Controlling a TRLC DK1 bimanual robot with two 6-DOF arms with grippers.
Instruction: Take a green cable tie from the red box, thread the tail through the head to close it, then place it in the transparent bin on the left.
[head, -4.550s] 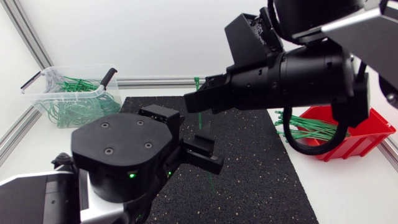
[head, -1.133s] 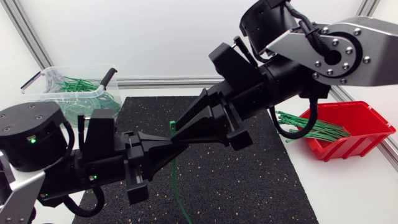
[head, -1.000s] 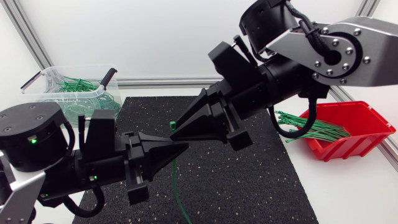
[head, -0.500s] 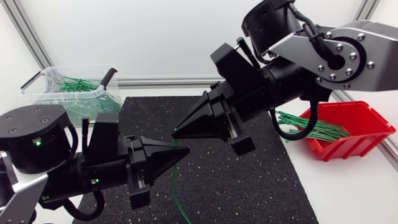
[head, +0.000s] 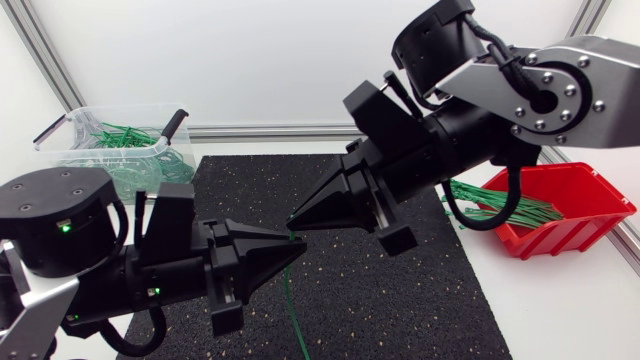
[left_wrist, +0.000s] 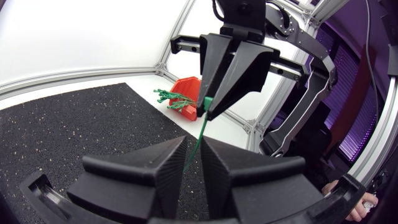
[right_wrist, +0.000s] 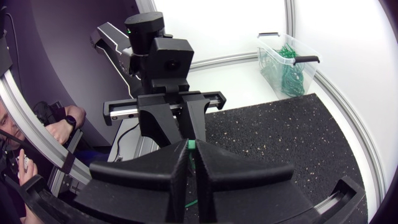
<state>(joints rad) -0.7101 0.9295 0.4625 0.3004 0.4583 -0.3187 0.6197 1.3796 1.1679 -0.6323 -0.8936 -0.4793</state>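
Head view: the left gripper (head: 292, 250) comes in from the desk's left edge and the right gripper (head: 297, 222) from its right edge. Their tips meet nose to nose in the air over the middle of the black mat (head: 420, 290). Both are closed to points on one green tie (head: 287, 295), which hangs from the tips down toward the mat's front edge. The bin (head: 70, 125) stands at the desk's back left corner with a heap of ties (head: 125, 165) in it. The red box (head: 585, 215) sits at the right edge, with loose ties (head: 495, 207) sticking out of it toward the mat.

Left wrist view: the left gripper (left_wrist: 194, 163) is drawn in to a narrow slit, and the tie (left_wrist: 200, 138) runs up out of it. Just ahead, the right gripper (left_wrist: 209, 107) points down and pinches the tie's head. The box (left_wrist: 188, 99) lies beyond it, past the mat (left_wrist: 74, 124).

Right wrist view: the right gripper (right_wrist: 192, 157) clamps the tie's head (right_wrist: 192, 145) at its very tips. The left gripper (right_wrist: 181, 132) faces it head-on, just ahead. The bin (right_wrist: 281, 46) stands on the desk past the mat's (right_wrist: 280, 143) far corner.
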